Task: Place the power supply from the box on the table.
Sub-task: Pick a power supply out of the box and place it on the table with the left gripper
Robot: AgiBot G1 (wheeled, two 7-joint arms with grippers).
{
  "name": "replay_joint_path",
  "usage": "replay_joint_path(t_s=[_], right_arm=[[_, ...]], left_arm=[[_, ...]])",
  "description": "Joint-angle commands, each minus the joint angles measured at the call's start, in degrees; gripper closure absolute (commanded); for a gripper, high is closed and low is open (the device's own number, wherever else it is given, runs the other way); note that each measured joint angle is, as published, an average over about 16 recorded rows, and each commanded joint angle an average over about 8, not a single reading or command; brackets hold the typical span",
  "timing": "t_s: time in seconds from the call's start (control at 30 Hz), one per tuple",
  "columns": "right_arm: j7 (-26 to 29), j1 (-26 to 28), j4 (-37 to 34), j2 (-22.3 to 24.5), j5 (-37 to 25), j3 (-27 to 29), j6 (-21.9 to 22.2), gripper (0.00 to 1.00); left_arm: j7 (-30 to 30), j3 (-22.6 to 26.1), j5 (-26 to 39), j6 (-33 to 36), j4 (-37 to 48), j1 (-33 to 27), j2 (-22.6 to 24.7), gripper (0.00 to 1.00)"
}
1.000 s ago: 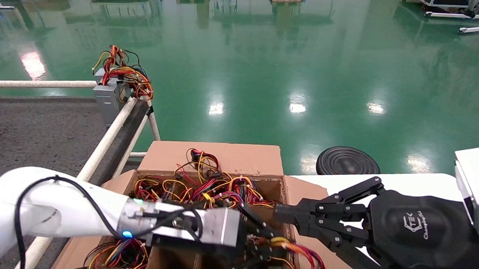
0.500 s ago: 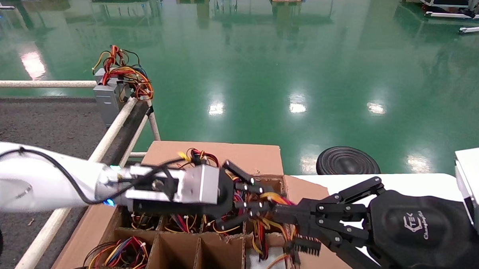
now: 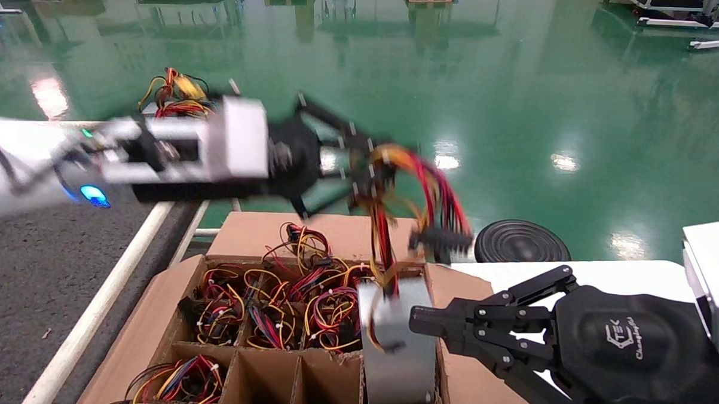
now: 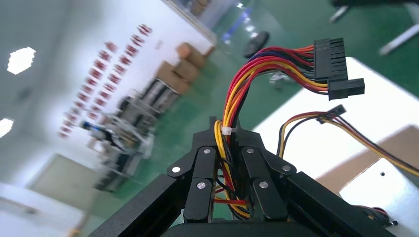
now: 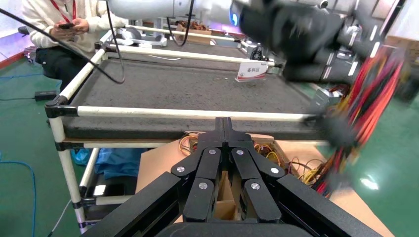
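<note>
Wires, red, yellow and black (image 3: 396,185), carry the silver-grey metal power supply (image 3: 399,341), which hangs half out of a corner cell of the brown cardboard box (image 3: 171,291). The left claw (image 3: 361,166) is pinched tight on that bundle. Lifting looks like the step in hand. Next it must clear the box and swing to the dark grey speckled tabletop (image 3: 47,233). The right claw (image 3: 418,320), fingers together and holding nothing, waits beside the supply.
</note>
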Motion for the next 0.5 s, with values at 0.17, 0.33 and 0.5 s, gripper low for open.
replay_joint_path(t_s=[0.17,0.33,0.5], right_arm=[[0.00,0.00,0.00,0.00,0.00,0.00,0.00,1.00],[0.00,0.00,0.00,0.00,0.00,0.00,0.00,1.00],[0.00,0.00,0.00,0.00,0.00,0.00,0.00,1.00]], left_arm=[[1.84,-3.89,-0.49,0.37,-0.38,-4.10,-1.82,1.00],[3.10,-7.29,0.58,0.00,-0.58,-7.80,-3.13,1.00],[4.37,-9.68,2.63,-1.08,0.02,-10.97,-4.66,1.00]])
